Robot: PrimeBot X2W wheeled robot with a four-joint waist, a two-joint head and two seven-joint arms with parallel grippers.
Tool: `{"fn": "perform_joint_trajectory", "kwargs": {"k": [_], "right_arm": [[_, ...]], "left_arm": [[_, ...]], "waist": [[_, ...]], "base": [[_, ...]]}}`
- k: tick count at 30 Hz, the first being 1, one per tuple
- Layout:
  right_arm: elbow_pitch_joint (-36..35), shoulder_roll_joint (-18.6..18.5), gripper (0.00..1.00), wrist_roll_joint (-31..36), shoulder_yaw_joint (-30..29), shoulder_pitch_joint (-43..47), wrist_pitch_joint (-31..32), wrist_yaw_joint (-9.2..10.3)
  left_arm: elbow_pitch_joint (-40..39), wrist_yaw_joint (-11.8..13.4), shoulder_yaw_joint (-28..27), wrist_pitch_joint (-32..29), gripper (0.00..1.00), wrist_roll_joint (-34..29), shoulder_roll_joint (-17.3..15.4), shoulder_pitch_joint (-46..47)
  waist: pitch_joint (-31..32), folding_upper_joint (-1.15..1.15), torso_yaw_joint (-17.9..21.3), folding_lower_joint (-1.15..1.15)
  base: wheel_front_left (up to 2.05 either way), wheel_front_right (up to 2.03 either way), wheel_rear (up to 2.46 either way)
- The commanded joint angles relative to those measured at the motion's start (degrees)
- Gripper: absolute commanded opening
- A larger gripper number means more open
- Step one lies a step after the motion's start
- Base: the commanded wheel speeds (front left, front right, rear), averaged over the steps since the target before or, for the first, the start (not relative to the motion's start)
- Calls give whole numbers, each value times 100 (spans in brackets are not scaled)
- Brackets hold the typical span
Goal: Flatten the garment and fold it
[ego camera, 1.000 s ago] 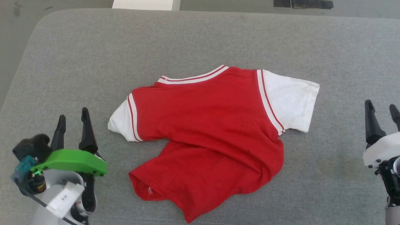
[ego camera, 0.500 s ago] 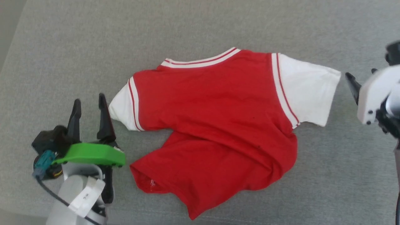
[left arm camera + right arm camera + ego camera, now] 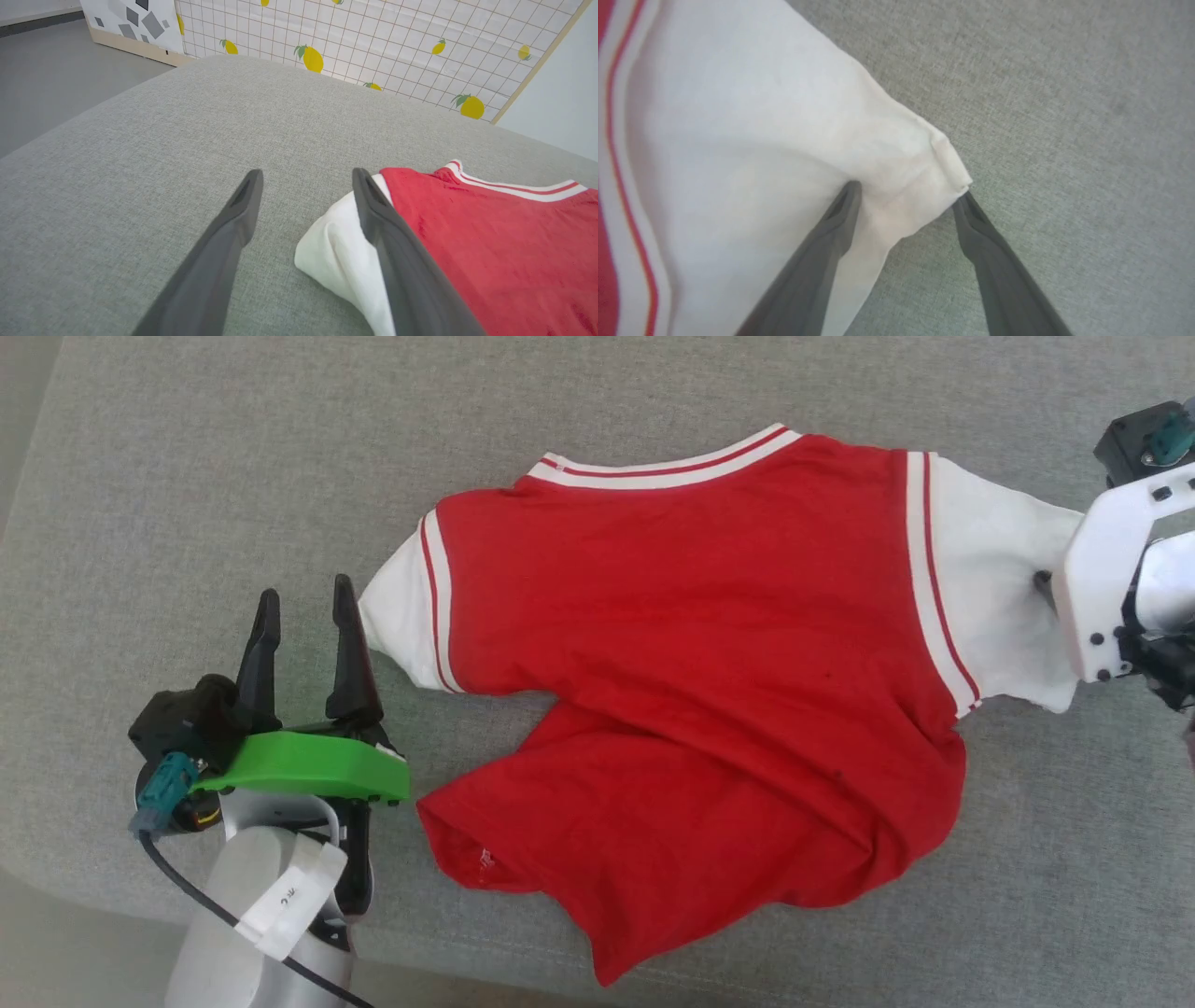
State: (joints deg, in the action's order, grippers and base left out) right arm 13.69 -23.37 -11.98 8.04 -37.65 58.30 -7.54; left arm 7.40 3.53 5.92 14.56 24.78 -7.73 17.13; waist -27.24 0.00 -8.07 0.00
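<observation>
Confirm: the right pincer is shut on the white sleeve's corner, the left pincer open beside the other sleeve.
Not shut: the right wrist view shows the right pincer open, straddling the sleeve corner of the garment. The left pincer is open beside the other sleeve.

Red T-shirt (image 3: pixel 691 644) with white sleeves and striped trim, laid on grey fabric surface (image 3: pixel 233 467), collar far, lower body rumpled and skewed, hem bunched near-left
</observation>
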Motion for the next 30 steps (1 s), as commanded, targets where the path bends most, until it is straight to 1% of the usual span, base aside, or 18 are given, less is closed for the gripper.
{"fn": "perform_joint_trajectory", "kwargs": {"k": [1,2,3,4,6,9,16,19,21,23,24,25,28,30], "right_arm": [[240,102,100,-128,188,278,169,5],[225,75,44,-185,182,294,222,5],[204,45,16,-208,168,300,225,5],[181,8,0,-236,141,312,223,5],[126,-73,0,-282,54,332,197,5],[20,-146,0,-287,-266,355,38,5],[14,-363,0,-25,-1647,725,-242,5],[111,-305,0,105,-2061,1003,-263,5],[163,-183,0,140,-2263,1153,-277,5],[165,-72,0,176,-2384,1237,-429,5],[155,5,24,157,-2443,1236,-527,5],[123,86,100,132,-2473,1236,-673,5],[-41,319,100,-7,-2652,1189,-1224,5],[-225,464,100,-30,-2816,1167,-1765,5]], "left_arm": [[27,-46,-35,42,100,-81,30,88],[44,-65,-61,43,100,-102,45,95],[59,-82,-77,43,100,-119,55,98],[88,-108,-92,43,100,-139,64,107],[128,-146,-121,43,100,-178,79,120],[175,-187,-164,43,100,-219,92,105],[278,-282,-213,43,100,-276,104,94],[310,-295,-253,43,100,-274,90,57],[324,-294,-280,43,100,-270,72,26],[342,-294,-291,43,100,-262,58,7],[353,-299,-290,43,100,-259,49,3],[367,-298,-288,42,100,-257,40,2],[389,-291,-265,28,100,-258,32,11],[400,-291,-251,21,100,-260,20,17]], "waist": [[-29,0,-22,0],[-17,0,-7,0],[-3,0,5,0],[21,0,18,0],[75,0,48,0],[162,0,100,0],[314,0,164,0],[374,0,214,0],[400,0,254,0],[426,0,295,0],[441,0,310,0],[461,0,328,0],[532,0,357,0],[591,0,374,0]], "base": [[0,0,0],[0,0,0],[0,0,0],[0,0,0],[0,0,0],[0,0,0],[0,0,0],[0,0,0],[0,0,0],[0,0,0],[0,0,0],[0,0,0],[0,0,0],[0,0,0]]}}
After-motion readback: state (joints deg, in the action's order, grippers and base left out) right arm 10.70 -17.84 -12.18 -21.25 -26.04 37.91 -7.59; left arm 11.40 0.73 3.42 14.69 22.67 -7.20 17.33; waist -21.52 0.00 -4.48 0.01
